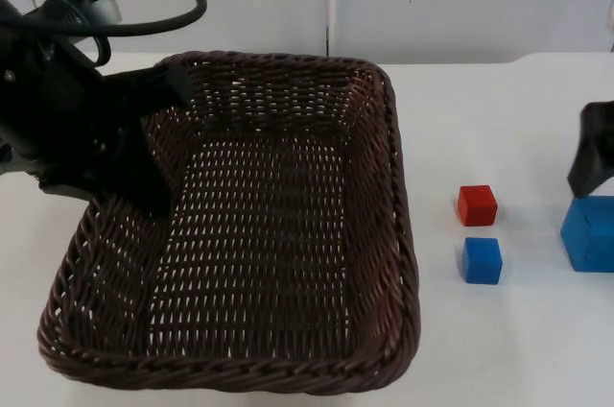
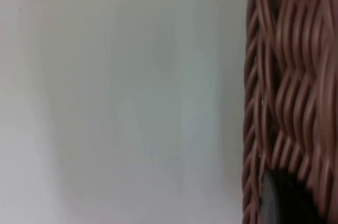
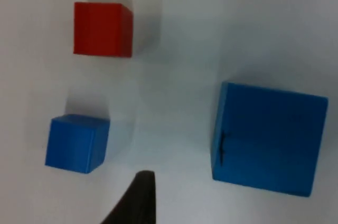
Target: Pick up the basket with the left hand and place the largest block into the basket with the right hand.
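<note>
The dark brown woven basket (image 1: pixel 401 234) looms large and tilted in the top view, seemingly raised off the table. My left gripper (image 1: pixel 146 150) is shut on its left wall; that woven wall (image 2: pixel 290 76) runs close past the left wrist camera. Nothing lies inside the basket. The largest block, a big blue cube (image 1: pixel 589 232), sits at the table's right edge, also seen as the blue cube (image 3: pixel 268 135) in the right wrist view. My right gripper (image 1: pixel 591 177) hovers just behind and above it, apart from it.
A small red cube (image 1: pixel 477 205) and a small blue cube (image 1: pixel 482 260) lie between the basket and the big cube, and appear as red cube (image 3: pixel 102 28) and small blue cube (image 3: pixel 77 142). The grey wall closes the table's far side.
</note>
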Robot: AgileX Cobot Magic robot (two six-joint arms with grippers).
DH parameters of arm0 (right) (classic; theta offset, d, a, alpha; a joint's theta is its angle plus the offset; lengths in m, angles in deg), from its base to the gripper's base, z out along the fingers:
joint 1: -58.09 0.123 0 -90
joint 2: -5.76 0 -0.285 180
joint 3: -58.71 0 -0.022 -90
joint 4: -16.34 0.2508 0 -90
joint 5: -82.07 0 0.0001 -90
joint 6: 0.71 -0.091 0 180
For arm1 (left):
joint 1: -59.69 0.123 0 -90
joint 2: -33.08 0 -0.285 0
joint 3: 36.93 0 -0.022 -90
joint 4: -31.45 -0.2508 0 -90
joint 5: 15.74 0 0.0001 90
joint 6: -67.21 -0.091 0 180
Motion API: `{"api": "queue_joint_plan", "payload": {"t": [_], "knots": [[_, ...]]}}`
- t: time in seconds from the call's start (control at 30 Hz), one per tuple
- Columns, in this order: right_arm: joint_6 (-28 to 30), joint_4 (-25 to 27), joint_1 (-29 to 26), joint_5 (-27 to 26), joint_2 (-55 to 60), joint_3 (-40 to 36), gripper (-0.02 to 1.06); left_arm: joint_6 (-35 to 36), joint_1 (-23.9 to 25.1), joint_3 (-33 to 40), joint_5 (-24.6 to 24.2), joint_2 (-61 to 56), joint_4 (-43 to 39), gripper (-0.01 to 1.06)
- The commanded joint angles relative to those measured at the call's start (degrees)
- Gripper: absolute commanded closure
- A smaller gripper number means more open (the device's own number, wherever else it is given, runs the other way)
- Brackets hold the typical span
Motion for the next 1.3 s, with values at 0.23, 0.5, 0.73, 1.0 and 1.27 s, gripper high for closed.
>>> {"api": "queue_joint_plan", "payload": {"t": [0.23,0.5,0.73,1.0,1.27], "knots": [[-4.2,-3.5,0.2,-2.0,4.9,3.1,0.0,-0.3,0.1,0.0,-0.2,-0.9,1.9,1.05],[-4.4,-3.5,0.2,-6.0,8.8,3.1,0.0,-0.3,0.1,0.0,0.1,-0.9,1.9,1.05],[-4.4,-3.1,0.2,-6.9,12.9,3.1,0.0,-0.3,0.1,0.0,0.3,-0.9,1.9,1.05],[-4.4,-3.1,0.2,-7.0,14.6,3.0,0.07,-0.5,0.1,0.0,0.4,-0.9,1.9,1.05],[-4.4,-2.7,0.2,-7.8,14.6,3.0,0.54,-0.5,0.1,0.0,0.5,-0.9,2.3,1.05]]}}
